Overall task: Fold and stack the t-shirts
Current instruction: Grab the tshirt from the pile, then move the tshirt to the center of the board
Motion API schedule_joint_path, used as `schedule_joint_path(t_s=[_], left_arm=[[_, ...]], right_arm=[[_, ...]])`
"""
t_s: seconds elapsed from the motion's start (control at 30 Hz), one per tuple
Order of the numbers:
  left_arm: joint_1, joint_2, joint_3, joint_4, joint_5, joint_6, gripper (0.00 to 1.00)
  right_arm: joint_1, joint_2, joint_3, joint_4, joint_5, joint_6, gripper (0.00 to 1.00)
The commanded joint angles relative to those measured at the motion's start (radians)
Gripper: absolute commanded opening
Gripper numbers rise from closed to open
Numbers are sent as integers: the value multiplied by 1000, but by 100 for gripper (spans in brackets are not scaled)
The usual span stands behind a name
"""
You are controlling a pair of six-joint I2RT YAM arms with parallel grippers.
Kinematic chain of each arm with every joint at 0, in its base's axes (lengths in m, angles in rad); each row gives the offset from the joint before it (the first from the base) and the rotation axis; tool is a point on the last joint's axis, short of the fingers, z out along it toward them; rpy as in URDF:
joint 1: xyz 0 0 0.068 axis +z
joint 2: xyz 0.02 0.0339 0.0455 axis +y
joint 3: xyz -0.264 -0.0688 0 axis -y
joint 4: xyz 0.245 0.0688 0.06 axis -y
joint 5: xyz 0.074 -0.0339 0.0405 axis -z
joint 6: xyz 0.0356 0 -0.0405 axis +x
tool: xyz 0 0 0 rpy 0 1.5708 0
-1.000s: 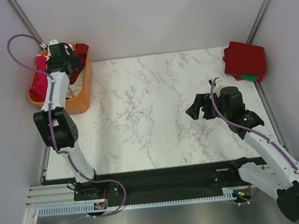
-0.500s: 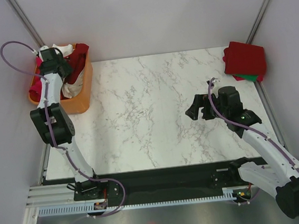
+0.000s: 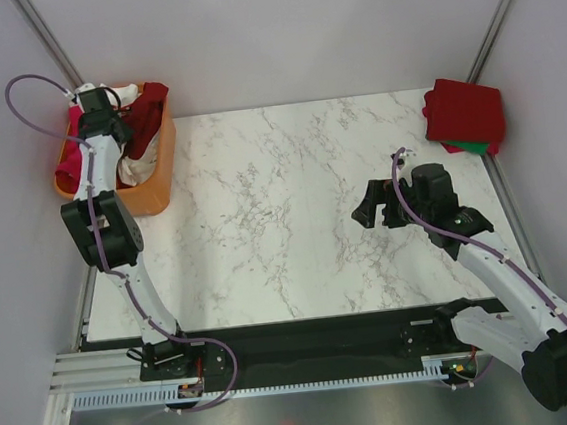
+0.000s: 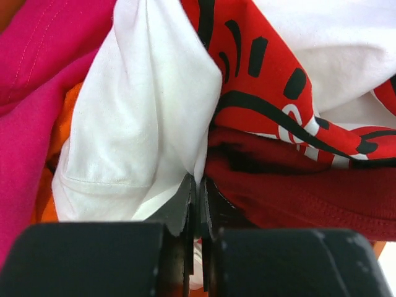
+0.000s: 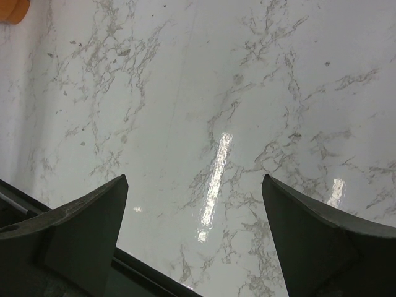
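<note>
The left arm [image 3: 95,180] reaches into the orange basket [image 3: 154,175] at the far left corner of the desk [image 3: 263,204]. The left jaws are pressed tight together and pinch a fold of the white t-shirt [image 4: 142,117]. That shirt has a red print [image 4: 260,68] with black and white curly marks. They look like bits of letters, but no whole word can be read. Just under the print lies a dark red t-shirt [image 4: 297,192]. A pink t-shirt [image 4: 31,80] lies to the left, and a bit of orange cloth [image 4: 62,133] peeks out between the pink and the white.

The right arm [image 3: 489,263] hangs over the right side of the desk. The right jaws are wide open and hold nothing. At the far right corner a folded red t-shirt [image 3: 464,107] lies on a green t-shirt [image 3: 470,145], whose edge sticks out.
</note>
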Motion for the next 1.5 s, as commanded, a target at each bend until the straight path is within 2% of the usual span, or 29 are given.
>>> schedule_joint_path(t_s=[0.0,0.2,0.23,0.33,0.37,0.43,0.47,0.5,0.57,0.63,0.67,0.77,0.83,0.9,0.97,1.0,1.03,1.07,1.13,1.17,1.23,1.33,1.37,1.4,1.47], left_arm=[[0,-31,29,33,-17,6,2],[-7,-228,65,28,22,-56,2],[-10,-286,82,31,50,-70,2],[-24,-337,227,45,252,-112,2],[-24,-344,334,94,432,-157,2],[-26,-340,457,158,580,-247,2],[-27,-407,429,336,660,-366,2],[-29,-435,403,425,665,-428,2],[-29,-449,459,519,676,-590,2],[-29,-429,531,545,693,-695,2],[-29,-427,539,585,728,-800,2],[-37,-446,490,778,817,-963,2],[-55,-452,484,804,851,-984,3],[-87,-475,425,804,892,-1007,3],[-130,-516,299,803,953,-995,5],[-154,-541,230,803,963,-990,5],[-188,-589,82,803,963,-975,6],[-272,-620,9,803,961,-896,7],[-360,-671,-212,794,917,-794,11],[-430,-703,-272,754,861,-728,13],[-490,-707,-405,717,804,-687,10],[-596,-653,-511,651,721,-610,8],[-650,-622,-510,627,705,-578,18],[-676,-523,-492,532,691,-546,30],[-731,-379,-331,376,749,-451,67]], right_arm=[[1,3,0,-1,15,-11,98],[1,1,6,-1,-1,-10,98],[-1,1,6,0,-2,-10,98],[1,-5,12,5,-4,-11,98],[-1,-13,14,5,-1,-10,98],[1,-20,18,8,4,-10,98],[-1,-28,18,11,5,-11,98],[1,-33,18,11,5,-11,98],[1,-43,18,13,15,-11,98],[-1,-48,20,14,21,-10,98],[-1,-51,20,11,22,-10,98],[-1,-75,11,8,47,-10,98],[1,-92,8,5,86,-8,98],[-1,-115,18,-3,114,1,98],[1,-132,31,-16,157,4,98],[1,-137,47,-27,177,15,98],[-1,-142,57,-35,198,23,98],[1,-152,64,-53,231,29,98],[-1,-160,101,-82,280,42,98],[-1,-171,115,-125,336,43,98],[-1,-178,176,-182,419,39,98],[1,-215,256,-321,605,42,98],[-1,-224,270,-341,646,52,98],[1,-234,293,-358,697,58,98],[-1,-249,304,-385,709,81,98]])
